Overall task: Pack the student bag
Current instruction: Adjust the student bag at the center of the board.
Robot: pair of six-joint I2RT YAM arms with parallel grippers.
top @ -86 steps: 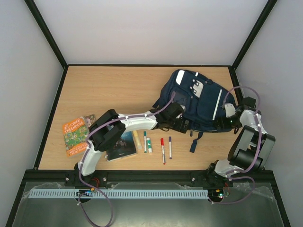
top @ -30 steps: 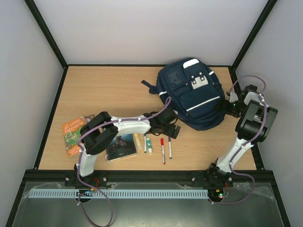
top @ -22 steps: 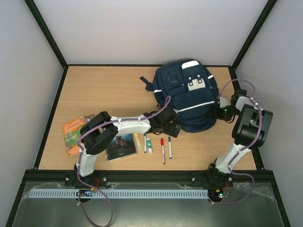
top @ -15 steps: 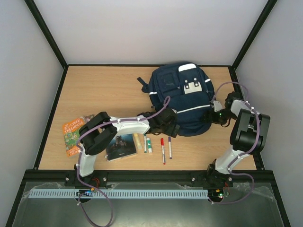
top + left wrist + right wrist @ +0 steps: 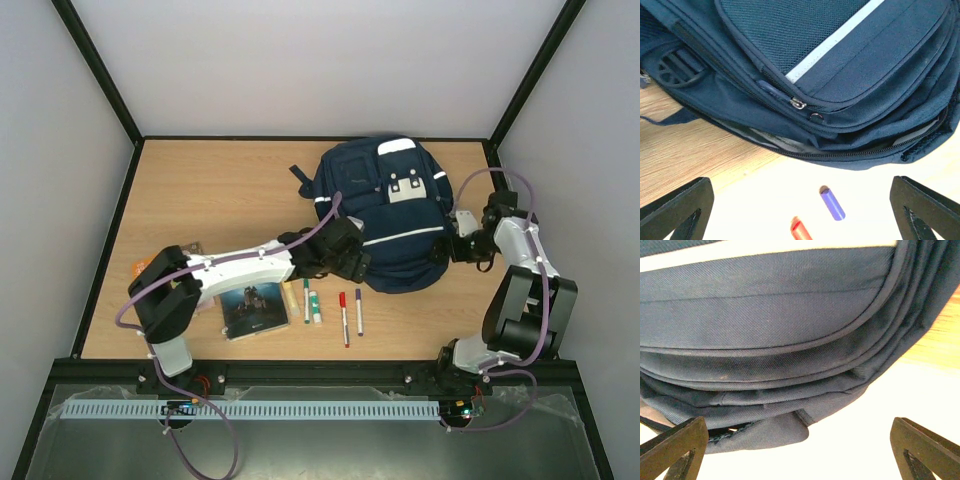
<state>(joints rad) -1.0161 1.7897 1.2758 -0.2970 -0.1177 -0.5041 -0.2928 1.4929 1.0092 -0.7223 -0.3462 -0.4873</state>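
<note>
The student bag (image 5: 385, 215), navy with white stripes, lies face up at the back right of the table. Its lower end faces the near edge. My left gripper (image 5: 347, 264) is at the bag's near left edge, open. In the left wrist view my left gripper (image 5: 800, 215) is spread wide below the bag (image 5: 840, 75), whose zip pulls (image 5: 799, 104) show. My right gripper (image 5: 456, 249) is open beside the bag's right side. The right wrist view has the bag's seams (image 5: 765, 340) just ahead of the gripper (image 5: 800, 450), with nothing between the jaws.
A dark book (image 5: 255, 305), a yellow ruler (image 5: 291, 296), a green pen (image 5: 306, 299), a glue stick (image 5: 315, 306), a red marker (image 5: 343, 318) and a purple marker (image 5: 359, 311) lie near the front. My left arm covers most of an orange book (image 5: 140, 267). Frame posts border the table.
The bag has turned upright and slid left and back. My right gripper followed its right side inward. My left arm's elbow swung left over the orange book.
</note>
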